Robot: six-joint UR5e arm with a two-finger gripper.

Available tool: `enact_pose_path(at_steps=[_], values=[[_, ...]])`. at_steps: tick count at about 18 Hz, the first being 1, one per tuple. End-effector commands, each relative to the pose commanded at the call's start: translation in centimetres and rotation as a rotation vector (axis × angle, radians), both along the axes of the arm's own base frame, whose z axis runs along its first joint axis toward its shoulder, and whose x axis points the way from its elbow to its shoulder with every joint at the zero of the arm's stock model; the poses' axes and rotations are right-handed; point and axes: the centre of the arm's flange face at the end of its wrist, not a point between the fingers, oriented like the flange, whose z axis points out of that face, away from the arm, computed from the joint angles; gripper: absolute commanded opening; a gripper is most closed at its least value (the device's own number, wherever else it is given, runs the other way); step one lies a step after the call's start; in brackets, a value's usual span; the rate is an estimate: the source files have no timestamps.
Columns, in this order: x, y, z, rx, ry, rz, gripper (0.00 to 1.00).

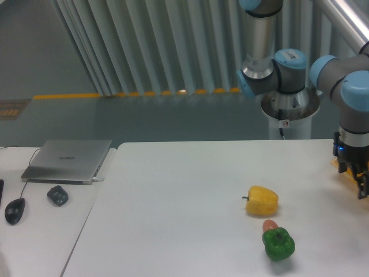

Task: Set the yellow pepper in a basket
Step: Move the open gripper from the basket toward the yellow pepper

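Jaws of gripper (358, 176): hung at the right edge over a sliver of basket (337, 165), spread not discernible, nothing seen held. Yellow pepper (262, 201): lying on table (173, 202) well left of and below the jaws, untouched; green pepper (279, 244) close beside it. Risk noted: green pepper could be nudged during the reach

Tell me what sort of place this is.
Probably a robotics lab or test workstation: a robot arm mounted on a pedestal beside a white table, a closed laptop and mouse on the adjoining desk, and yellow floor marking tape behind.
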Motion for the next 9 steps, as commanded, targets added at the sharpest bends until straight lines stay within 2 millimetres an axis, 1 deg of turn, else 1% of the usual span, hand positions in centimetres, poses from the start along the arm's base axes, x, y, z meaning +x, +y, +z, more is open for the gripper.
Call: enact_pose_path(at_steps=[4, 7, 9], values=[[1.6, 1.3, 0.3, 0.022, -0.013, -0.027, 1.0], [2.6, 1.7, 0.4, 0.022, -0.013, -0.041, 1.0], [2.5, 1.6, 0.2, 0.02, -0.016, -0.032, 1.0]])
